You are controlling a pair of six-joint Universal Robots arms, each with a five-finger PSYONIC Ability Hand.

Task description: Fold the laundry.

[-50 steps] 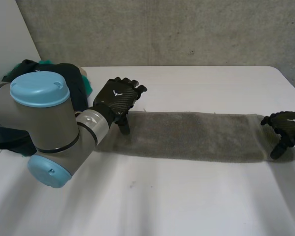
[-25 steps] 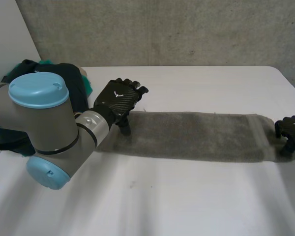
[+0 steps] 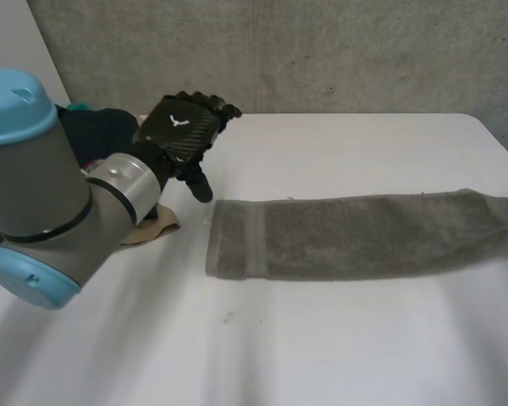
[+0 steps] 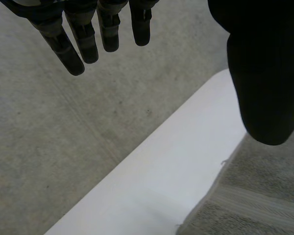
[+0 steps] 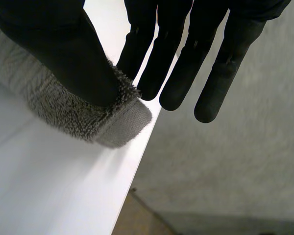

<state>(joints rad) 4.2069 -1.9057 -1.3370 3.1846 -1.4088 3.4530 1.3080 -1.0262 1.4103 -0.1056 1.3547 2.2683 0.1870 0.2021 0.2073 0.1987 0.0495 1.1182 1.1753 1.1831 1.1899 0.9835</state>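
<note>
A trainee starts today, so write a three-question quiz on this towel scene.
1. Which hand pinches the end of the towel?
2. True or false: the left hand lies flat on the towel.
3. The clothes pile lies: A) beside the left arm, B) on the towel, C) under the right hand.

Key
1. The right hand, with its thumb on top and its fingers behind.
2. False: it hovers open, clear of the towel.
3. A
</note>
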